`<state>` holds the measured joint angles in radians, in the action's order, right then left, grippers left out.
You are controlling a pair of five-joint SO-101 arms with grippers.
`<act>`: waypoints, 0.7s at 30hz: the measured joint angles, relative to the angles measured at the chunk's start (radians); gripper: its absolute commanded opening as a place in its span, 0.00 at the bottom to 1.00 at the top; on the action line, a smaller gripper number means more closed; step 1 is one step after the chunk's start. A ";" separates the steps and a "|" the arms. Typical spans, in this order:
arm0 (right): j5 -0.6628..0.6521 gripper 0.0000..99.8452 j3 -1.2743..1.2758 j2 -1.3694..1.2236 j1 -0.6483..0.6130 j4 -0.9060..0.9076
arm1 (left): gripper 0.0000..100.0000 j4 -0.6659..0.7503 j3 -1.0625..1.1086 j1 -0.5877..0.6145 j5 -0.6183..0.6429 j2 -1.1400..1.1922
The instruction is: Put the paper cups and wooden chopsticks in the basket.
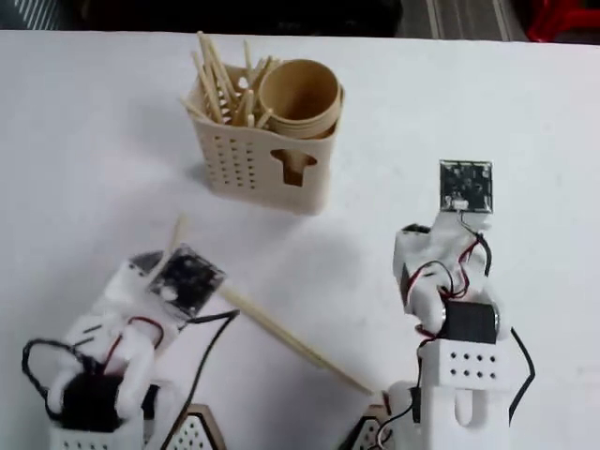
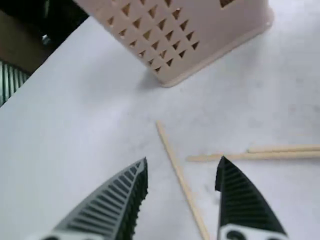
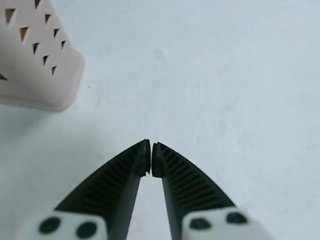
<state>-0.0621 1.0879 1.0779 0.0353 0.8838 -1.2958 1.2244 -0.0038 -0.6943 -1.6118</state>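
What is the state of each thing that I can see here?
basket, upright on the table
paper cups, stacked inside the basket
stored chopsticks, standing on end in the basket
loose chopsticks, lying flat on the table
left claw, open over a loose chopstick
right claw, shut, empty

The basket (image 1: pixel 267 169) is cream-beige, its walls perforated with regular rows of small holes. The paper cups (image 1: pixel 300 94) are plain tan-brown. The wooden chopsticks (image 1: pixel 291 337) are pale natural wood, unpatterned. The surface (image 1: pixel 94 141) is plain white. The left claw (image 2: pixel 183 161) and right claw (image 3: pixel 151 152) have black ribbed fingers on white mounts. The left arm (image 1: pixel 117 305) and right arm (image 1: pixel 422 253) are white with black motors and red and black wiring.
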 measured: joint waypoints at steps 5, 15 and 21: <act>0.000 0.02 0.021 0.000 0.043 -0.058 | 0.23 0.000 -0.152 -0.114 -0.120 0.304; 0.000 0.02 0.021 0.008 0.115 -0.061 | 0.23 0.002 -0.419 -0.308 -0.364 0.993; 0.000 0.02 0.021 0.008 0.153 -0.061 | 0.23 0.044 -0.514 -0.416 -0.384 1.313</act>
<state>-0.0621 1.1093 1.0856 0.1887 0.8224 -1.2513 0.7104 -0.4196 -1.0779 -0.2984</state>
